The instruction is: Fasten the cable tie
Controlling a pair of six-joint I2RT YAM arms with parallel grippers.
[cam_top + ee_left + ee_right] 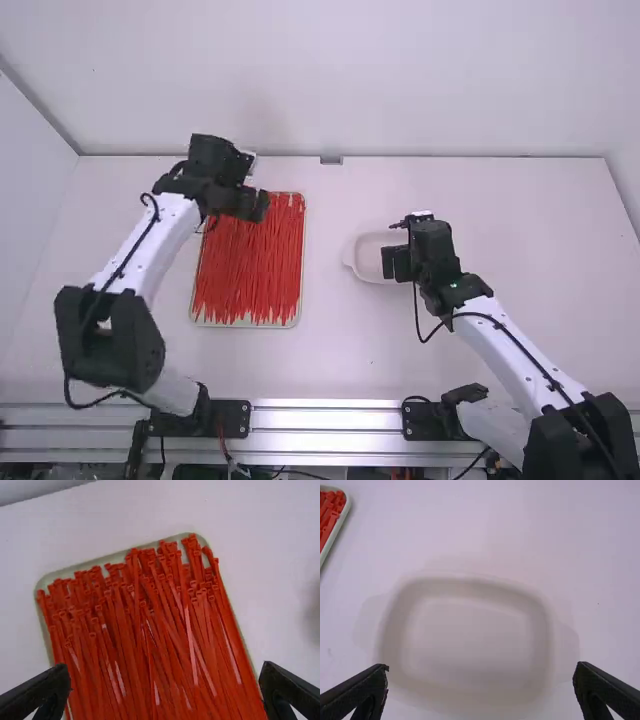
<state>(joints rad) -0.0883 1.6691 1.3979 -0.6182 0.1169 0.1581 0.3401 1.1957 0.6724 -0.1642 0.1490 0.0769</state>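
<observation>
On the table (500, 220), left of the middle, I log a flat pale tray (245, 324) with rounded corners. It is heaped with red cable ties (250, 265) lying roughly lengthwise, away from the arm bases. The ties overlap in a loose pile, heads mostly bunched at the far end. All sit within the tray rim, as far as I can make out from the high view. No tie is separated from the pile, and none is looped or closed.

Left gripper (247, 204): it hangs over the far end of the tray, above the heads of the ties. In its wrist view the jaws stand spread wide, one at either side of the pile, with nothing between them but the ties below. It does not touch them.

Right gripper (398, 262): it hangs over a shallow white dish (362, 252) that sits just right of the tray, apart from it. The dish is rectangular with rounded corners and a small lug at each short end. Its inside holds nothing. Jaws spread wide here too, gripping nothing.
</observation>
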